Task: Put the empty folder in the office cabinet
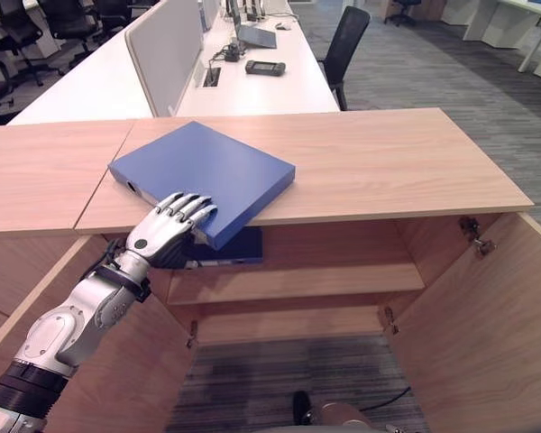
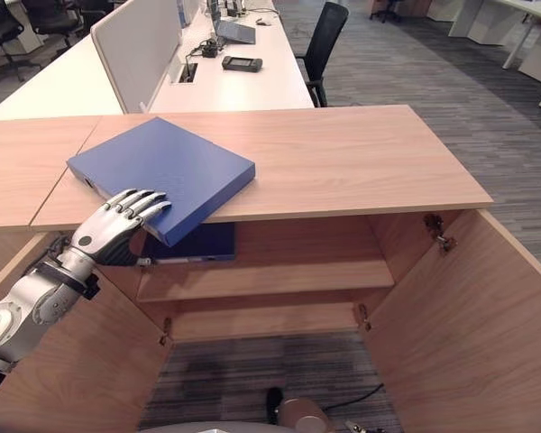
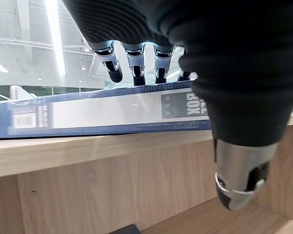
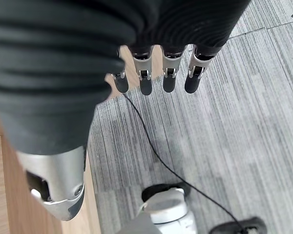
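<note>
The blue box folder (image 1: 203, 171) lies flat on the wooden cabinet top (image 1: 388, 162), with its near corner hanging over the front edge. My left hand (image 1: 162, 230) is at that corner. Its straight fingers (image 3: 136, 63) are just over the folder's top face, and the thumb (image 3: 244, 180) is below the spine (image 3: 112, 109), apart from it. The cabinet beneath stands with both doors swung out. A darker blue folder (image 1: 230, 245) lies on its upper shelf (image 1: 298, 280). My right hand (image 4: 63, 73) hangs over the grey carpet, fingers (image 4: 168, 73) straight and holding nothing.
The open right door (image 1: 487, 316) and left door (image 1: 117, 361) flank the cabinet opening. Behind the cabinet stand white desks with a divider panel (image 1: 167, 50), a dark device (image 1: 264, 67) and a black chair (image 1: 343, 45).
</note>
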You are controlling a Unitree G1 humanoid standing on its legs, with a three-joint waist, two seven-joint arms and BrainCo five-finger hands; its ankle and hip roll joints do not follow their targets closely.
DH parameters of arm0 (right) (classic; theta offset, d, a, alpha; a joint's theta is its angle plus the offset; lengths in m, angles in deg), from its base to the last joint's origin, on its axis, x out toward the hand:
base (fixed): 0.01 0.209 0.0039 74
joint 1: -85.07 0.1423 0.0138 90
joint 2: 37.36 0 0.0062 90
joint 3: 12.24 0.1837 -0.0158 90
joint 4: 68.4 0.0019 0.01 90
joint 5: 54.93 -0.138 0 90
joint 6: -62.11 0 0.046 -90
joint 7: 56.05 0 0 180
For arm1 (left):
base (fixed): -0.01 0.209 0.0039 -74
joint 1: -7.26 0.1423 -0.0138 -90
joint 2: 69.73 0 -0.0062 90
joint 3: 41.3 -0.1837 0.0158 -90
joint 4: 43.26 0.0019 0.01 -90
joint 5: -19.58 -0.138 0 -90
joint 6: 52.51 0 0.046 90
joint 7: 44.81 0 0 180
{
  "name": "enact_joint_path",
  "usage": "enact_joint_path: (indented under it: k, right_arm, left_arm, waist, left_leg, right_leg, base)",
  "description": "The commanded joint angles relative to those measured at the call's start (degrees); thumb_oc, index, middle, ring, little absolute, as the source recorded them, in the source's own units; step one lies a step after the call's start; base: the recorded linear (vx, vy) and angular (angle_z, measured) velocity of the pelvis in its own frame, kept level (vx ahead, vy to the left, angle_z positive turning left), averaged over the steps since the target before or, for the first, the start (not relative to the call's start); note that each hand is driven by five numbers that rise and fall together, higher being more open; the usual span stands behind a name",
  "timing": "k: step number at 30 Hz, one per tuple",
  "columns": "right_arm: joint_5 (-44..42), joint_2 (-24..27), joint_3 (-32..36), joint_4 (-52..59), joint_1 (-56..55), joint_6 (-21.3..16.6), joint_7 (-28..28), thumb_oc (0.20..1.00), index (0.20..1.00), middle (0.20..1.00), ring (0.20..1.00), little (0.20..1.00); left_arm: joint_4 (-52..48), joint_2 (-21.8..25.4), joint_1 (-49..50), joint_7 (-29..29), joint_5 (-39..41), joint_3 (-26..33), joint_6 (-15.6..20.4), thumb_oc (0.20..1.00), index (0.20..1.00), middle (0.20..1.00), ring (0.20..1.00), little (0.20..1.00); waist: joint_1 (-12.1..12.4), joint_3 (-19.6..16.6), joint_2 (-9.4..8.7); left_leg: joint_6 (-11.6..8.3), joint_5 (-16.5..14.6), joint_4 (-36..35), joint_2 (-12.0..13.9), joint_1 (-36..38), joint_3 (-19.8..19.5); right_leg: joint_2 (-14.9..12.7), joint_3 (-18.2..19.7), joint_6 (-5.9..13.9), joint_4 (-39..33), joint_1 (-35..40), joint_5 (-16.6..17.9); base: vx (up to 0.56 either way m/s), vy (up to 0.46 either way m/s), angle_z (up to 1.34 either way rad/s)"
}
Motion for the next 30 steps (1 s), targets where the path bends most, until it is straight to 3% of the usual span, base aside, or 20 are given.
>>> enact_joint_path:
  k: [1, 15, 16, 17, 18, 30]
  right_arm:
    - [-1.55, -0.64, 1.03, -1.06, 0.17, -0.44, 1.29, 1.000, 1.000, 1.000, 1.000, 1.000]
    - [-1.20, -0.32, 1.83, -1.41, 0.10, -0.26, 2.07, 1.000, 1.000, 1.000, 1.000, 1.000]
    - [-1.18, -0.37, 1.92, -1.39, 0.09, -0.20, 2.15, 1.000, 1.000, 1.000, 1.000, 1.000]
    - [-1.13, -0.38, 1.98, -1.38, 0.08, -0.19, 2.25, 1.000, 1.000, 1.000, 1.000, 1.000]
    - [-1.06, -0.35, 2.05, -1.39, 0.12, -0.11, 2.38, 1.000, 1.000, 1.000, 1.000, 1.000]
    - [-0.48, -0.90, 2.44, -1.48, 0.76, 0.46, 3.70, 1.000, 1.000, 1.000, 1.000, 1.000]
  left_arm:
    - [1.27, 0.08, -2.45, -1.64, -2.60, -0.12, -2.51, 1.000, 1.000, 1.000, 1.000, 1.000]
    - [8.16, -3.83, -2.51, -3.20, -4.71, -1.95, -5.21, 1.000, 1.000, 1.000, 1.000, 1.000]
    - [8.89, -4.38, -2.32, -3.31, -4.64, -2.12, -5.50, 0.774, 0.774, 0.774, 0.774, 0.774]
    - [9.33, -4.79, -2.19, -3.45, -4.64, -2.20, -5.63, 0.366, 0.366, 0.366, 0.366, 0.366]
    - [10.46, -5.65, -1.91, -3.72, -4.40, -2.16, -6.17, 0.200, 0.200, 0.200, 0.200, 0.200]
    - [20.93, -15.47, 0.20, -5.22, -1.08, -3.47, -10.11, 0.200, 0.200, 0.200, 0.200, 0.200]
  waist:
    - [-0.43, -1.82, -4.10]
    - [-0.70, -1.76, -4.24]
    - [-0.73, -1.73, -4.27]
    - [-0.73, -1.71, -4.28]
    - [-0.75, -1.66, -4.35]
    - [-0.30, -0.64, -5.27]
  left_leg:
    - [2.10, -4.72, -1.75, -5.09, 4.87, -0.87]
    - [2.15, -4.80, -1.75, -5.09, 4.95, -0.64]
    - [2.16, -4.81, -1.75, -5.07, 4.92, -0.65]
    - [2.18, -4.81, -1.75, -5.07, 4.90, -0.63]
    - [2.19, -4.82, -1.75, -5.08, 4.87, -0.62]
    - [2.54, -4.78, -1.75, -5.20, 4.60, -0.72]
  right_leg:
    - [-2.58, 0.30, 8.36, -16.38, 0.28, 14.38]
    - [-2.46, 0.41, 8.31, -16.38, 0.28, 14.34]
    - [-2.44, 0.47, 8.31, -16.38, 0.25, 14.34]
    - [-2.44, 0.47, 8.33, -16.38, 0.22, 14.33]
    - [-2.46, 0.45, 8.34, -16.38, 0.20, 14.34]
    - [-2.57, 0.32, 8.30, -16.37, -0.10, 14.54]
  base:
    - [0.00, 0.000, 0.00]
    - [0.00, 0.000, 0.00]
    - [0.00, 0.000, 0.00]
    - [0.00, 0.000, 0.00]
    - [0.00, 0.000, 0.00]
    - [0.00, 0.000, 0.00]
